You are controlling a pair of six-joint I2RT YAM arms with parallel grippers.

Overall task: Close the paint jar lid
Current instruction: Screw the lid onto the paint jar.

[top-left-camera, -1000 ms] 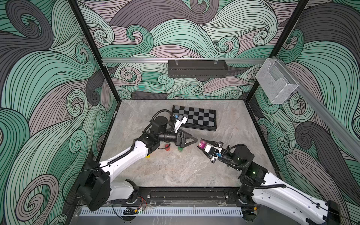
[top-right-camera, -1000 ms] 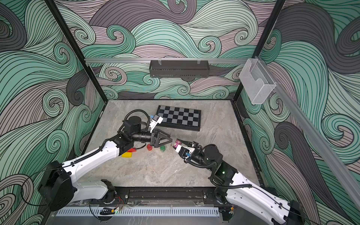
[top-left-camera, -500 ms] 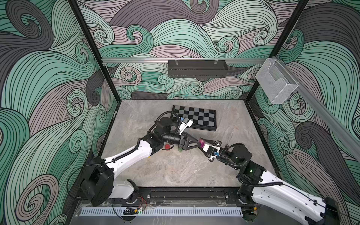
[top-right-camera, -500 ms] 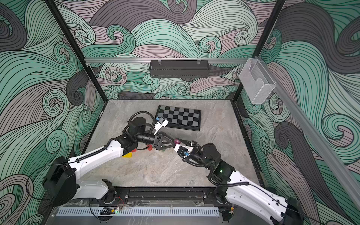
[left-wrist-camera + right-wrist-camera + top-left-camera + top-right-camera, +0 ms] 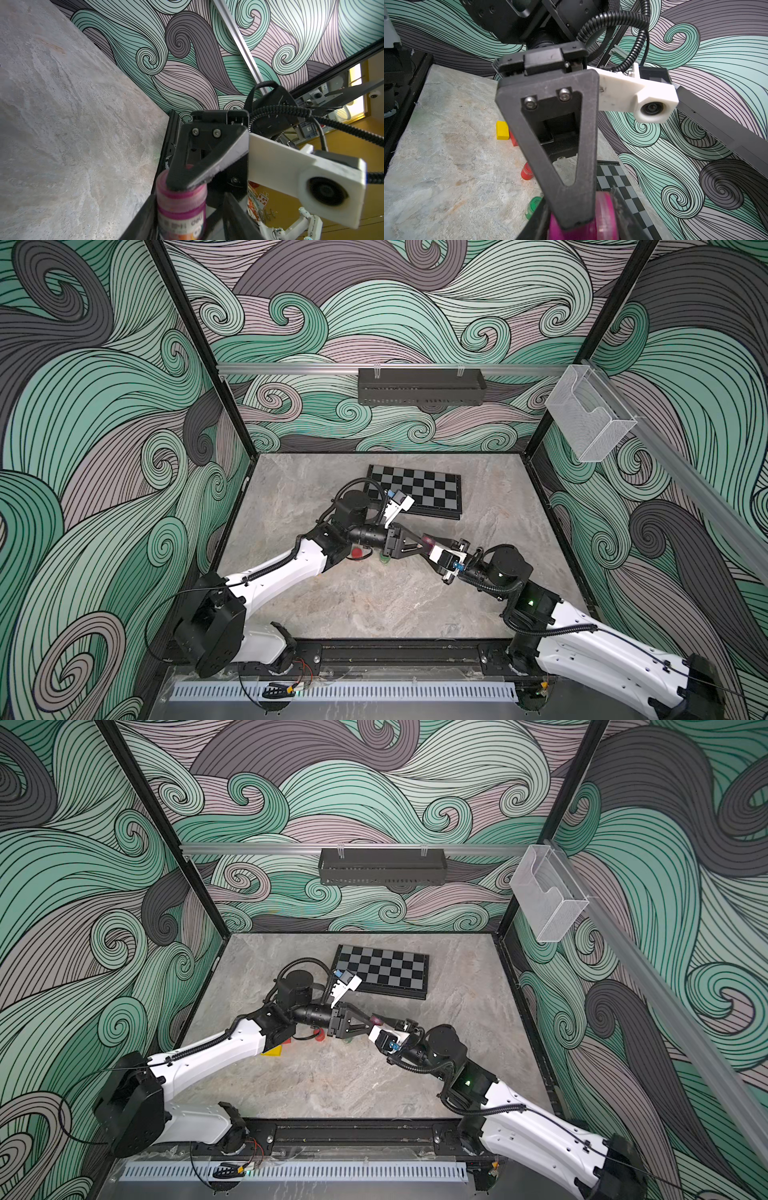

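Note:
A small magenta paint jar (image 5: 428,540) (image 5: 377,1019) hangs above the table's middle, where both arms meet. My right gripper (image 5: 434,548) (image 5: 580,207) is shut on it end to end; one of its fingers (image 5: 199,166) lies across the top of the ribbed pink lid (image 5: 180,197) (image 5: 605,216). My left gripper (image 5: 427,545) (image 5: 190,195) straddles the sides of the jar (image 5: 180,220) at its lid end. Its jaws are narrowed: one finger (image 5: 148,209) lies against the jar, and a slim gap shows at the other. The jar's far side is hidden.
A red jar (image 5: 356,552) and a green jar (image 5: 384,559) stand on the table under the left wrist. A yellow block (image 5: 272,1051) lies by the left forearm. A folded chessboard (image 5: 417,491) lies behind. A black rack (image 5: 419,387) and a clear bin (image 5: 588,418) hang on the walls.
My left arm has reached right to the jar, and its wide-open jaws have narrowed round the lid end. The right arm has held the jar nearly still.

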